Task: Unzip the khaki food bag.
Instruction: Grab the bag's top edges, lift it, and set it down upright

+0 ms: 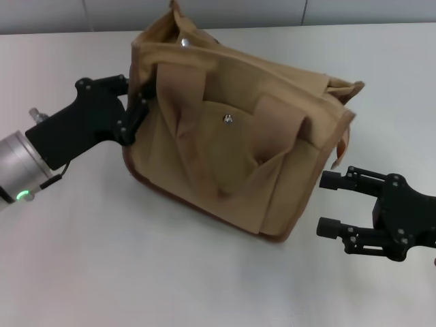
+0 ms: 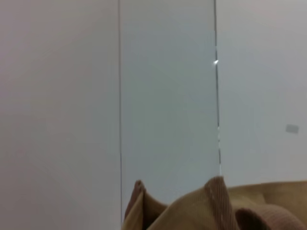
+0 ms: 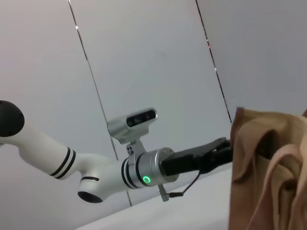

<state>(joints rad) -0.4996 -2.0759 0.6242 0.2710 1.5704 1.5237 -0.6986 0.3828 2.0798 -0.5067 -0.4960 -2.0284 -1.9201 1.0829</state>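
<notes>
Your left gripper [image 1: 139,109] was pressed against the near end of the khaki food bag [image 1: 238,136], its black fingers at the brown-trimmed edge below the top corner. You could not tell from these views whether it was pinching the cloth or only touching it, since the fingertips were lost against the fabric. The bag itself sat on the white table [image 1: 136,272] between your two arms, touching the left gripper and just clear of the right one, turned at an angle with its front pocket and metal snap [image 1: 228,120] facing up towards you. Its two wide handles [image 1: 187,129] had flopped over the front.

A silver piece [image 1: 184,42] showed on the top, just beyond the left gripper; it may have been the zipper pull, though that was a guess.

Your right gripper [image 1: 328,203] hovered just off the bag's far lower corner, fingers spread wide and holding nothing.

You seemed to be at the bracing step, one arm steadying the bag, the zipper itself untouched. The next move would have called for a firm hold on that end, then a narrow pinch on the pull and a steady draw along the top seam.
</notes>
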